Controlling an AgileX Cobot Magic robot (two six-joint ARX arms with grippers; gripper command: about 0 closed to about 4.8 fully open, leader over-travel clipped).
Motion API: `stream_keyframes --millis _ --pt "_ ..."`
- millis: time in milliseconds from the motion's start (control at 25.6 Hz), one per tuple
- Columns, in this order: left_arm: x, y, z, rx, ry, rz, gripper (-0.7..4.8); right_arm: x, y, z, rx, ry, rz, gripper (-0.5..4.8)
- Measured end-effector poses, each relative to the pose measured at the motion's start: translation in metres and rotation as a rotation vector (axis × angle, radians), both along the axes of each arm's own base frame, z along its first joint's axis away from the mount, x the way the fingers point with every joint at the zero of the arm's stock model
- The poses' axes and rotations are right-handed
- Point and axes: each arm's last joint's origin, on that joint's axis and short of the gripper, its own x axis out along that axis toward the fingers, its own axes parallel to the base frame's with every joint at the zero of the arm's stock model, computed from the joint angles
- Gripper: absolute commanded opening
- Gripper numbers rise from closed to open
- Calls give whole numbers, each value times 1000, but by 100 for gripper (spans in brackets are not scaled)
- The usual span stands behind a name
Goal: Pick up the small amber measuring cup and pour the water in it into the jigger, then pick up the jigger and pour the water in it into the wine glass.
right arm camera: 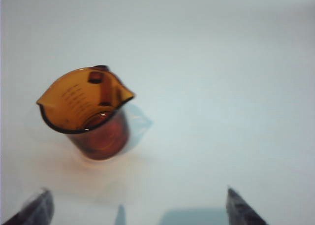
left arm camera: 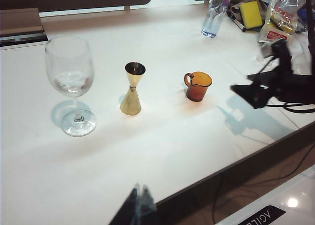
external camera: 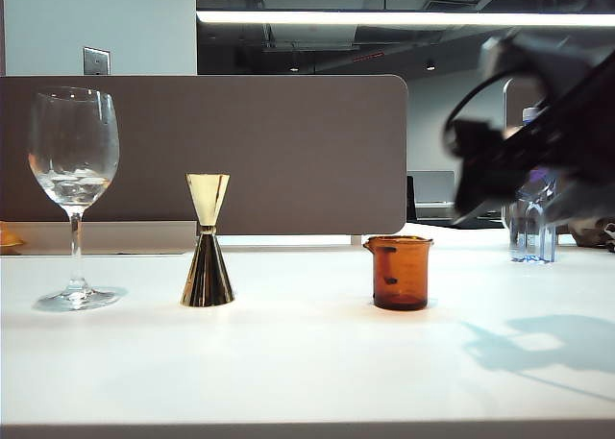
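Right gripper point(right arm camera: 138, 208) spread wide, holding nothing, hung blurred above the white table point(external camera: 307, 362), dark fingertips point(right arm camera: 238, 210) framing bare glossy surface. Just ahead of those tips, untouched: the cup point(right arm camera: 88, 114), short translucent amber glass, flared rim pinched into a spout, small side handle, printed scale lines inside, standing upright. Beyond the cup from that gripper, well apart: the jigger point(external camera: 207, 242), polished gold metal, hourglass of two cones, narrow cone up, wider and darker cone down on the table. Farther still, at the far end of the row: the glass point(external camera: 73, 194), tall, clear, rounded bowl on a thin stem and round foot, a little clear water point(external camera: 72, 184) low in the bowl. Left gripper point(left arm camera: 138, 205) raised high above the table, only dark blurred tips in sight, spread or clenched impossible to tell, well short of all three vessels. Behind the right arm, a clear plastic bottle point(external camera: 531, 228); farther back, a matte grey-brown partition point(external camera: 288, 151) with rounded corner.
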Motion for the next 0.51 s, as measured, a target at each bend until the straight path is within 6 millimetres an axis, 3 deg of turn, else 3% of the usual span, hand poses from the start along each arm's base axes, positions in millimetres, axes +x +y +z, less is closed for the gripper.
stream_keyframes --millis 234,273,312,508 --pt "0 0 0 0 0 0 -2 -30 -22 23 20 -79 -51 479" --pt "0 0 0 0 0 0 -2 -31 -22 26 37 -88 -30 479" --pt "0 0 0 0 0 0 -2 -33 -22 29 69 -98 14 434" --pt "0 0 0 0 0 0 -2 -32 -13 35 150 -133 143 427"
